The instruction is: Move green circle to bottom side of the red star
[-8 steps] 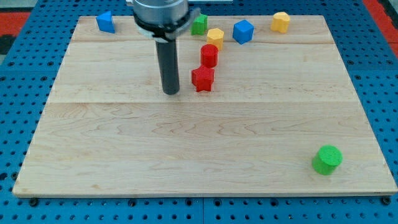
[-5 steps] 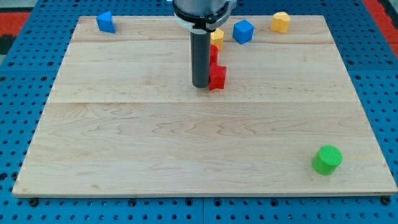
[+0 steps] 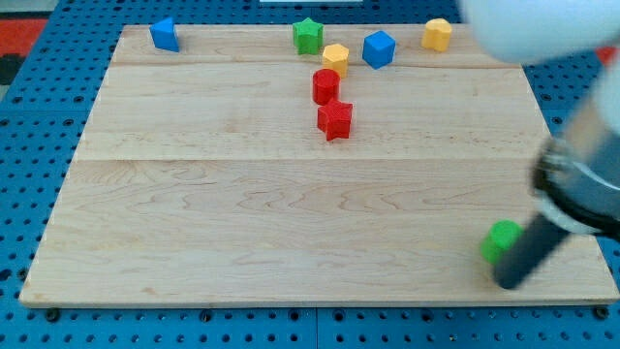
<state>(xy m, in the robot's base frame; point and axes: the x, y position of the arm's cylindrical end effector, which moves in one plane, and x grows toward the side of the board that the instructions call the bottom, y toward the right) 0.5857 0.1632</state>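
The green circle lies near the board's bottom right corner, partly hidden by my rod. My tip is blurred and sits just below and right of the green circle, touching or nearly touching it. The red star lies in the upper middle of the board, far to the upper left of the green circle. A red cylinder stands just above the star.
A green star, a yellow block, a blue cube and a second yellow block line the view's top. A blue block sits at the top left. The arm's blurred body covers the top right.
My tip has swept from beside the red star to the bottom right, next to the green circle. The red star was nudged slightly right. The green star is uncovered again.
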